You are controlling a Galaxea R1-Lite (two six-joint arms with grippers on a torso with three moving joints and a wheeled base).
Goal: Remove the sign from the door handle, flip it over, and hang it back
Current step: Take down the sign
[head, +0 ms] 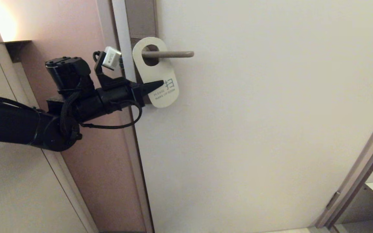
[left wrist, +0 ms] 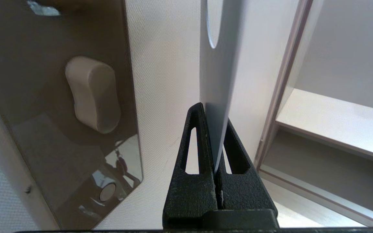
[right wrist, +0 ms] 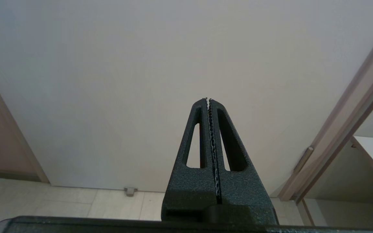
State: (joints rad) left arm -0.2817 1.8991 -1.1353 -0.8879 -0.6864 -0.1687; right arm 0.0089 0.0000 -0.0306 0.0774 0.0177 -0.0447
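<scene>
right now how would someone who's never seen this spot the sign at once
Find the pale door and its slim horizontal door handle near the left edge. The sign hangs from it by an oval hole, its left edge pinched in the left hand. It alone is a white round-ended card printed PLEASE MAKE UP ROOM.

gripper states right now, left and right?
Left gripper: shut on the sign, which hangs on the door handle.
Right gripper: shut, empty, parked facing the door.
</scene>
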